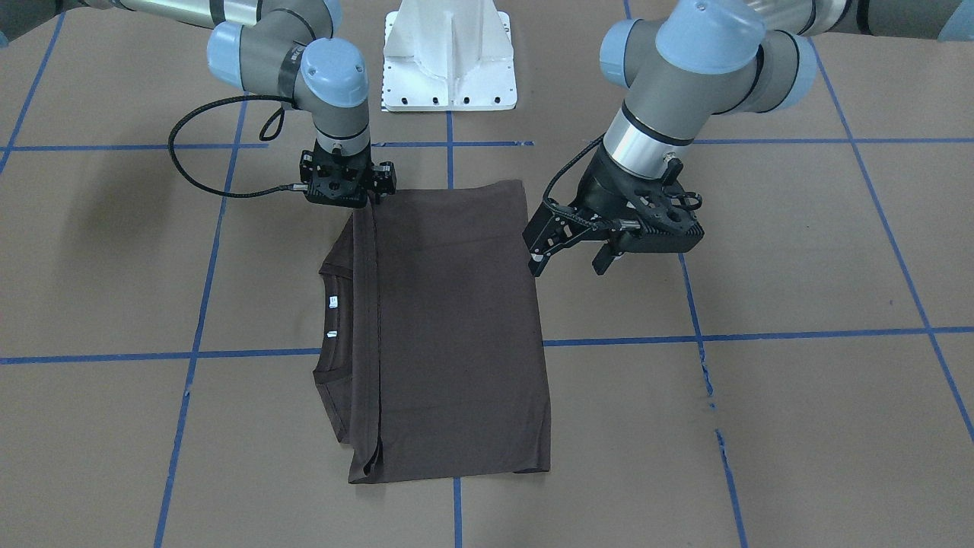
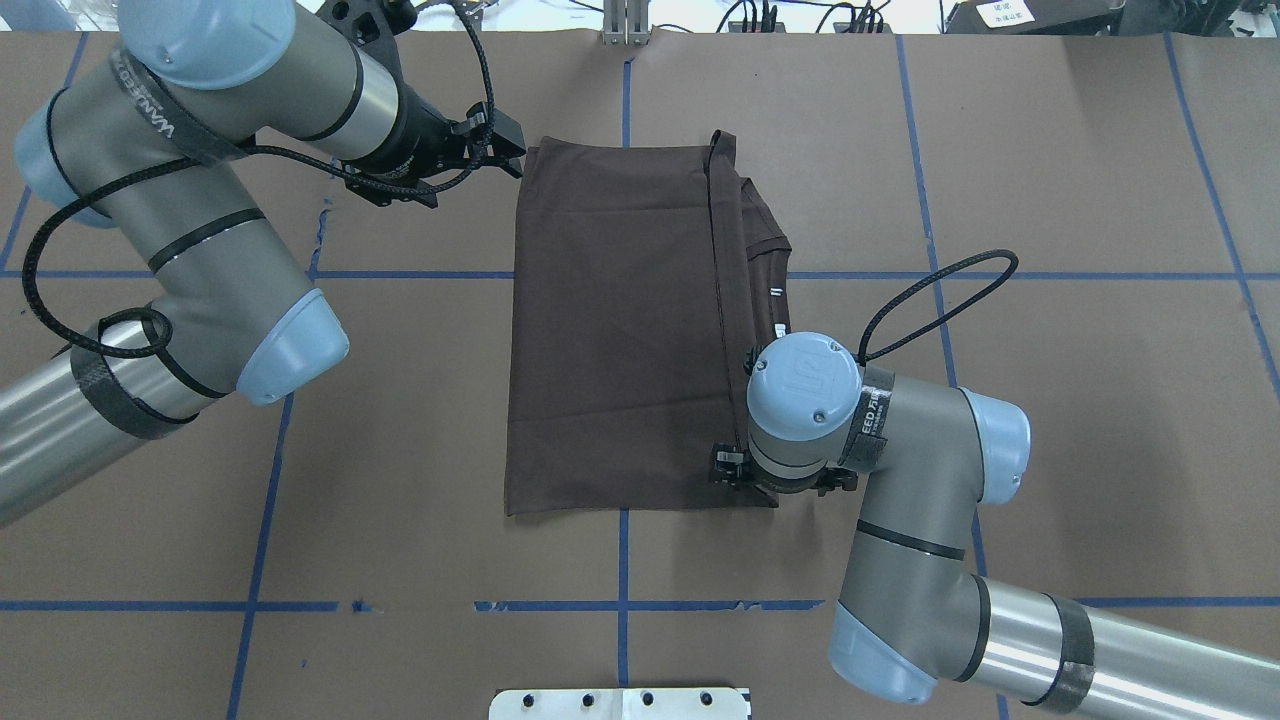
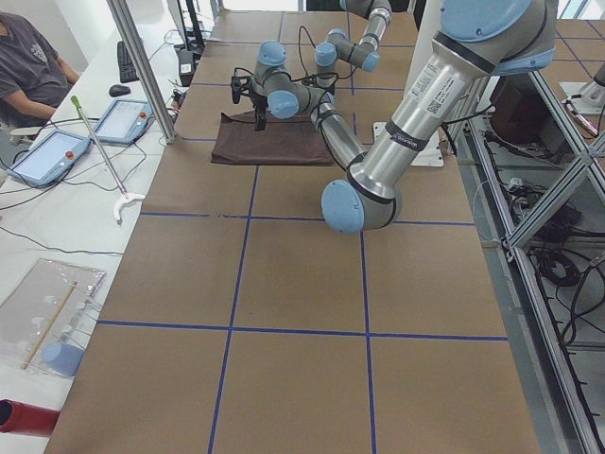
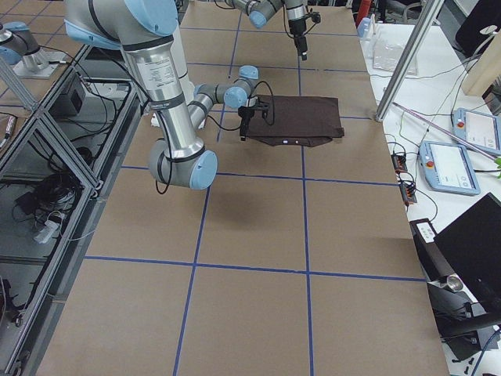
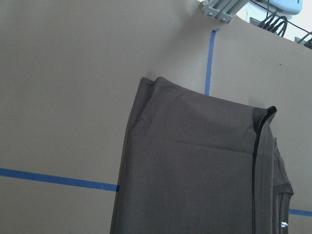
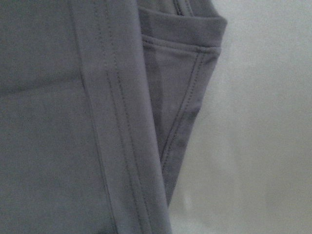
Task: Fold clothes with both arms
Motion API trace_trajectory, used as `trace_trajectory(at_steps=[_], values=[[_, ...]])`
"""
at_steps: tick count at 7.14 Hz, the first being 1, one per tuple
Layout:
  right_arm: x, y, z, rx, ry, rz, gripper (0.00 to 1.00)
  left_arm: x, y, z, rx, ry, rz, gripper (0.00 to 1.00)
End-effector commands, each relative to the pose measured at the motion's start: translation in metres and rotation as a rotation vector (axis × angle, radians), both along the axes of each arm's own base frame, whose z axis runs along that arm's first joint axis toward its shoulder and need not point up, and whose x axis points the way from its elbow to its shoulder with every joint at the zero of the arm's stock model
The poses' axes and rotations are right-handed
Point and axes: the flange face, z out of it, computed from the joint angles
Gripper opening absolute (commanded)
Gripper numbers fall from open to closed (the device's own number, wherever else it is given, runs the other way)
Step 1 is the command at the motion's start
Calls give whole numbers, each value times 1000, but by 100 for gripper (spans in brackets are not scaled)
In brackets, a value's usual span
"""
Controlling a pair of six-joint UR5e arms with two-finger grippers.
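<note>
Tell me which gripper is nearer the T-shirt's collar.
Right. The right gripper is at a corner of the T-shirt on the collar side. The left gripper, jaws open, is raised beside the opposite edge, across the shirt from the collar.

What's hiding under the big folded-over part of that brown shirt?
The T-shirt is folded over itself: its collar and white tag peek out beside the flap. Whatever else lies underneath is covered.
</note>
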Motion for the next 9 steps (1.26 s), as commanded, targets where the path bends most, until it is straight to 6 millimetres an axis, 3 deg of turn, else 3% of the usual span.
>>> trace_trajectory(at_steps=[1, 6, 9], values=[[2, -2, 3, -4, 5, 3, 100, 0, 0, -1, 1, 1, 0, 100], [21, -18, 21, -25, 15, 4, 100, 5, 4, -5, 1, 12, 19, 100], [50, -29, 66, -21, 66, -3, 100, 4, 5, -9, 5, 18, 19, 100]])
